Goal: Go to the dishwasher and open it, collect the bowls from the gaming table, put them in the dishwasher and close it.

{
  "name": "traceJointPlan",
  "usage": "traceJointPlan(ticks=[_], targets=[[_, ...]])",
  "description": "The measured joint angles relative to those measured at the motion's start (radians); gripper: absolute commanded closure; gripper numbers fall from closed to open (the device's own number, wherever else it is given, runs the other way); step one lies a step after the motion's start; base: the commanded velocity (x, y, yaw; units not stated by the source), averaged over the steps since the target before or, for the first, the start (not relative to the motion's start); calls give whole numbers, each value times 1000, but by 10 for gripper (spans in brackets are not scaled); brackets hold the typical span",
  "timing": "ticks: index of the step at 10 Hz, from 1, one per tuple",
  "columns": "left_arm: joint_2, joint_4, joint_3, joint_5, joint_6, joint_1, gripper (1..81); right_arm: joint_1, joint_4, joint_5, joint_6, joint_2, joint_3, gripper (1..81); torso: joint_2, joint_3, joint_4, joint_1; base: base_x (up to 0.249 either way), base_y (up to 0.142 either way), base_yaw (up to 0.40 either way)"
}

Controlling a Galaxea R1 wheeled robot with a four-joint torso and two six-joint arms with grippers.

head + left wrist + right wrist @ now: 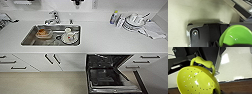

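dishwasher (112,75) sits under the white counter (100,37) at the right of the head view, its door dropped open toward the camera so the dark inside and wire racks show. no brand, label or writing can be read on it or anywhere else here; a small bottle (114,17) by the wall has colours on it but nothing legible.

white cabinet doors (50,61) with dark bar handles flank the opening on the left, and drawers (147,61) lie to its right. pale floor (42,83) stretches open to the left of the lowered door, whose edge reaches close to the bottom of the head view.

the steel sink (27,40) is cut into the counter left of centre and holds an orange-filled bowl (43,33) and white dishes (68,36), with the tap (53,17) behind it. a stack of white dishes (133,21) and a cloth (153,30) lie at the counter's right end.

in the left wrist view a green bowl (238,35) shows large just beside the robot's dark plate, over pale floor, with the door's edge (241,8) slanting across a corner. in the right wrist view a yellow-green bowl (196,80), pierced with small holes and bearing a looped handle (204,62), hangs over a glossy pale surface and a brown strip. whether either gripper's fingers are spread or pressed together, i cannot tell.
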Motion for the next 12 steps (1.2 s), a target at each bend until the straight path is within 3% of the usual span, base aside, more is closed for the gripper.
traceJointPlan(ticks=[2,3,6,7,8,9,12], targets=[[43,-11,11,64,-6,-64,811,5,0,3,0,0,9,811,0,0,-6,0,0,0,0],[51,-14,12,101,-11,-93,811,5,1,15,0,0,16,811,0,-1,-24,0,0,0,0],[100,-14,11,179,-32,-200,811,3,1,15,0,0,20,811,0,-2,-115,0,0,0,0],[116,-14,10,202,-34,-219,811,2,1,16,0,0,23,811,0,-2,-143,1,0,0,0],[129,-14,4,219,-37,-233,811,2,1,14,1,0,27,811,0,-2,-162,1,0,0,0],[148,-17,-11,231,-38,-248,811,1,1,14,1,1,29,811,0,-2,-172,1,0,0,0],[226,-22,-102,278,-41,-304,811,2,1,15,1,0,29,811,1,-2,-172,1,0,0,0]])
